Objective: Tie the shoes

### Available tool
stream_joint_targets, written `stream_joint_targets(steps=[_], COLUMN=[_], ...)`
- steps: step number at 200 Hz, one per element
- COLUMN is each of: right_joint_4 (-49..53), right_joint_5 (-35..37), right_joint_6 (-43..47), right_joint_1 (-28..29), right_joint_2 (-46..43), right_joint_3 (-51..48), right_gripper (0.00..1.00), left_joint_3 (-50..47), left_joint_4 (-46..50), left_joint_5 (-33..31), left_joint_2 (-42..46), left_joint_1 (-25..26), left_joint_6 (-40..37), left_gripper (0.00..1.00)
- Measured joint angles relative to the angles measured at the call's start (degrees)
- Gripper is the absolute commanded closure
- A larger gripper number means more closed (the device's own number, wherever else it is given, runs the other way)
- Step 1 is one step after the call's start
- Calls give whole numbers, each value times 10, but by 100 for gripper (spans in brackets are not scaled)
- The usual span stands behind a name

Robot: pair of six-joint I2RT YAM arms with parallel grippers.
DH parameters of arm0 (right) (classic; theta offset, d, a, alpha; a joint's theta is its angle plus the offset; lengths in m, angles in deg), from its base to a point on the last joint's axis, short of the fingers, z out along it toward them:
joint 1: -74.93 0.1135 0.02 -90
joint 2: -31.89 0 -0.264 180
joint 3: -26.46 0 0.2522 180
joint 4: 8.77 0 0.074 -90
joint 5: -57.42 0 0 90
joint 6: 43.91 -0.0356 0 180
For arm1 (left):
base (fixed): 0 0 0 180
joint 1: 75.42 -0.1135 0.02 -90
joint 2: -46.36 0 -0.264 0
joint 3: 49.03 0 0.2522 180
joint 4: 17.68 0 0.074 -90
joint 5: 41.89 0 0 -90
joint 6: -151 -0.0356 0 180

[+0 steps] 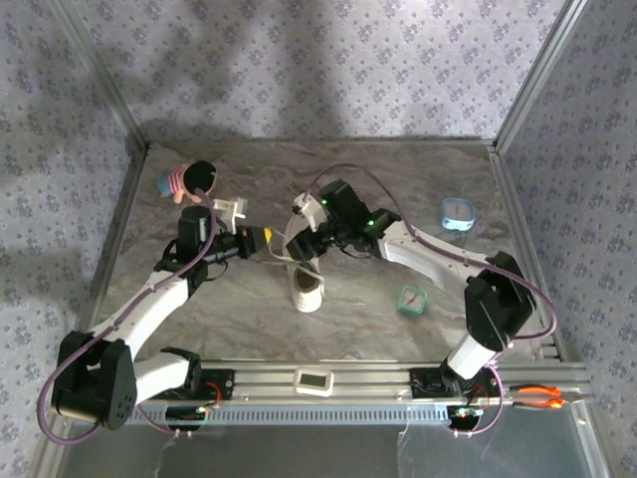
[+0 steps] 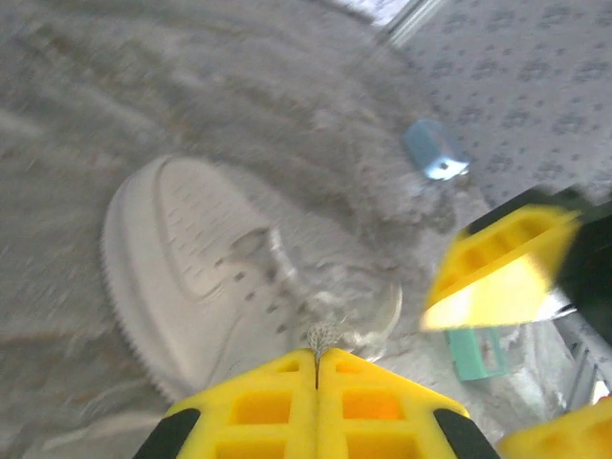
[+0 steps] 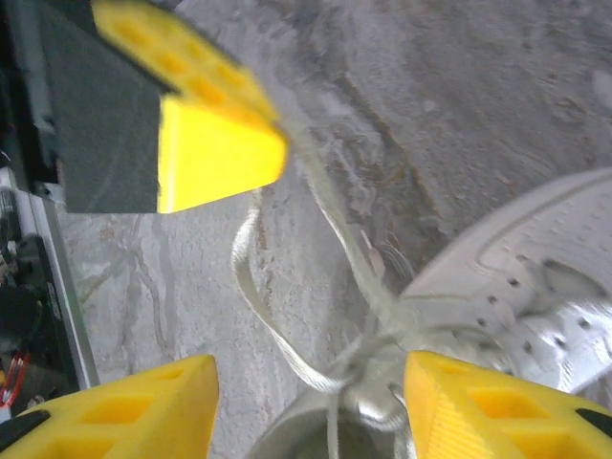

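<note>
Just left of the sneaker (image 1: 308, 289) and short of its far end, the left tool (image 2: 317, 368) is clamped shut on the frayed tip of a lace (image 2: 321, 337) running up from the eyelets. The sneaker stands on the desk (image 1: 398, 179), its long axis running from the arms' side toward the far side. Directly above its laced middle hangs the right tool (image 3: 308, 411), jaws half apart astride the crossed laces and gripping nothing. It is the nearer one to the knot.
</note>
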Motion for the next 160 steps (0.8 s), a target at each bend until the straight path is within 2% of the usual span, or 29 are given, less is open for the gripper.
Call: stream_joint_targets(steps=[54,115,133,160], right_joint_4=[-12,-13,-15,-23], right_joint_5=[6,32,49,82], right_joint_6=[-83,-206,-198,-164], right_joint_1=[-36,-92,-76,-12], right_joint_2=[-33,-22,-25,-56], right_joint_3=[-50,-68,-87,-143], right_gripper=[44,53,57,55], left_joint_3=[-21,44,67,89], left_joint_4=[40,122,121,121], left_joint_5=[-15,-12,-10,-8], left_joint_2=[7,109,121,103], left_joint_1=[-17,-19,-11,14], left_joint_6=[0,-52,-63,-72], left_gripper=[100,100,100,100])
